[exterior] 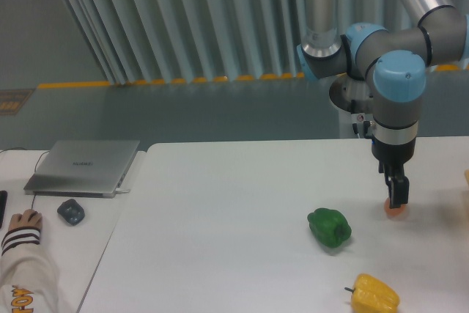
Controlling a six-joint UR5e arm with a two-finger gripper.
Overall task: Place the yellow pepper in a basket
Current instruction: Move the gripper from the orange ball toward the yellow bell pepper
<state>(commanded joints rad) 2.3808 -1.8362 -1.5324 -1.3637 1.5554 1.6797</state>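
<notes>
Far right over the table, my gripper (pixel 396 201) hangs above an orange ball (pixel 396 210); jaw state unclear. Yellow pepper (pixel 375 295) lies near, untouched; green pepper (pixel 329 227) between. Risk: wrong object lifted; no basket visible.

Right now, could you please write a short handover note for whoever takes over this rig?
Tool: well above the table's right side, above a small orange thing; open or shut cannot be told from here.
Yellow pepper: on the table near the front edge, untouched, apart from the tool.
Green pepper: between the two, leave it.
Basket: not in view.
Done: nothing yet.
Left: go to the yellow pepper, grasp it, carry it to a basket.
</notes>
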